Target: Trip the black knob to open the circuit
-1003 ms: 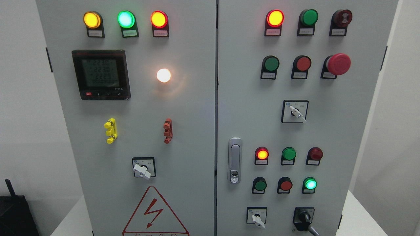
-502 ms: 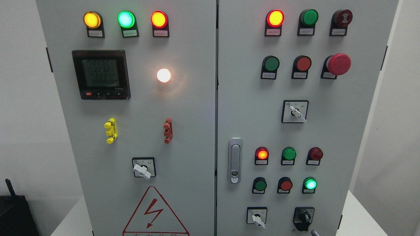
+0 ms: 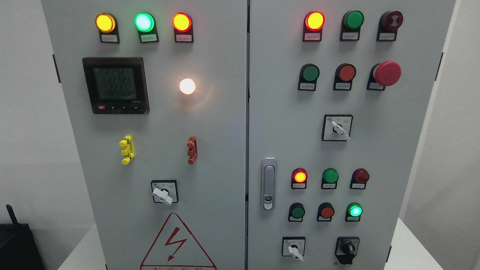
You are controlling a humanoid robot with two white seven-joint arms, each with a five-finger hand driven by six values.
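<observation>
Sitting at the lower right of the frame, the black knob stands untouched on the grey cabinet. Neither robot hand shows, so their state cannot be told.

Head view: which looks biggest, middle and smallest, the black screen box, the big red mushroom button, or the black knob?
1. Black screen box, clearly the largest.
2. Big red mushroom button.
3. Black knob, slightly smaller than the button; its lower tip nears the picture's edge, so this gap is less sure.

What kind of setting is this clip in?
Probably an electrical test or training room: a grey control cabinet fills the view, with lit lamps, a digital meter, a black knob and a high-voltage warning triangle.
</observation>
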